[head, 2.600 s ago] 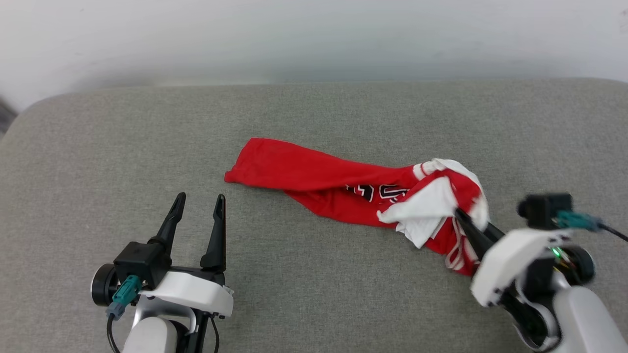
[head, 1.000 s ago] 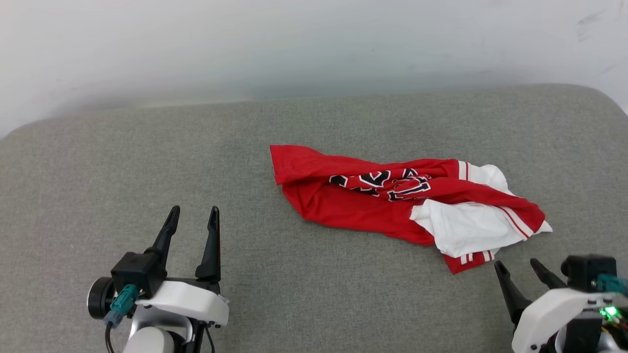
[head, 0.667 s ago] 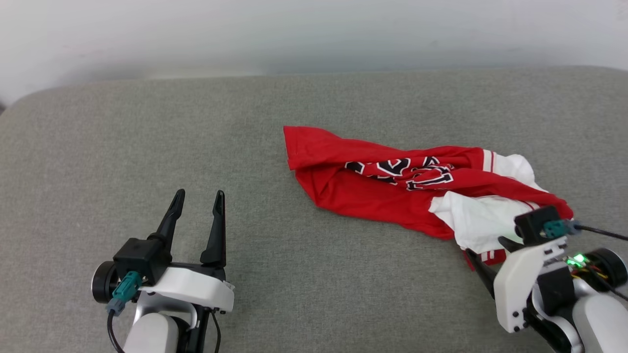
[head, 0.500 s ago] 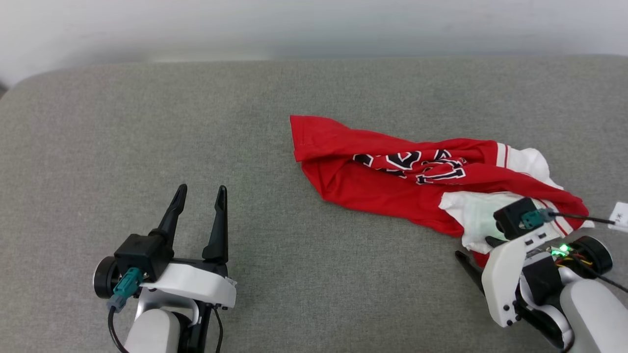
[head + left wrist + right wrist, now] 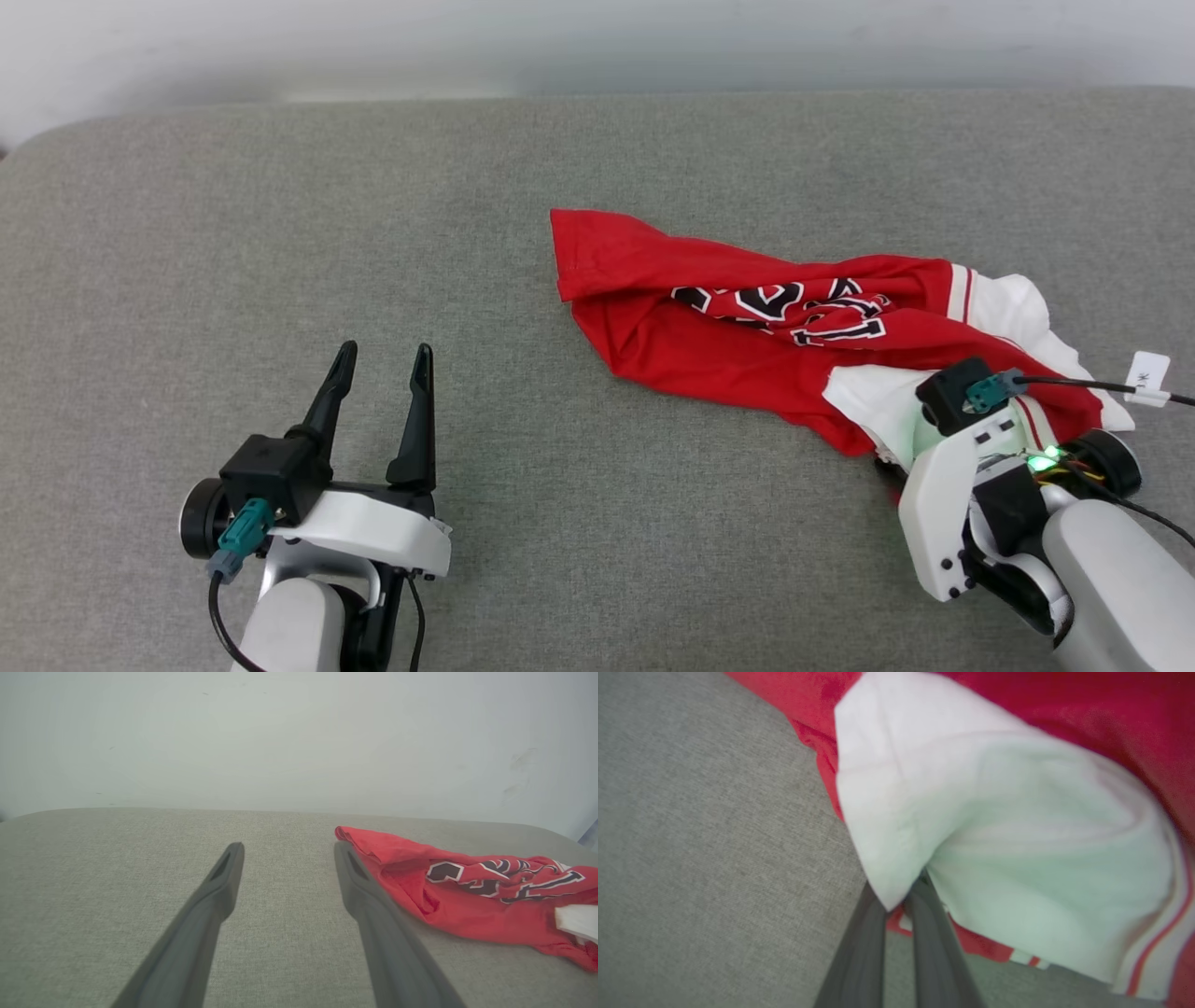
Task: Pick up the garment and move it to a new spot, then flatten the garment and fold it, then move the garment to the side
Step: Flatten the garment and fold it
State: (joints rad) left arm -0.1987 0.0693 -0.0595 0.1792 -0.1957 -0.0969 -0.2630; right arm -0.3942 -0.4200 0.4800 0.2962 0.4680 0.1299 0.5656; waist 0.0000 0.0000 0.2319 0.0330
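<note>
Pinching a white sleeve fold, the right pincer (image 5: pixel 899 898) is seen closed on the garment (image 5: pixel 709 364), which is crumpled near the right edge of the grey padded surface (image 5: pixel 280 233). Its black print is creased and unreadable. The left pincer (image 5: pixel 378 369) is held wide open and empty.

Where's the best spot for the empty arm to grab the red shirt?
Probably the red corner of the shirt, coming from the robot's left. It lies flat and free on the grey cushion, nearest the open left end effector; the right end effector pinches the white sleeve at the other end.
</note>
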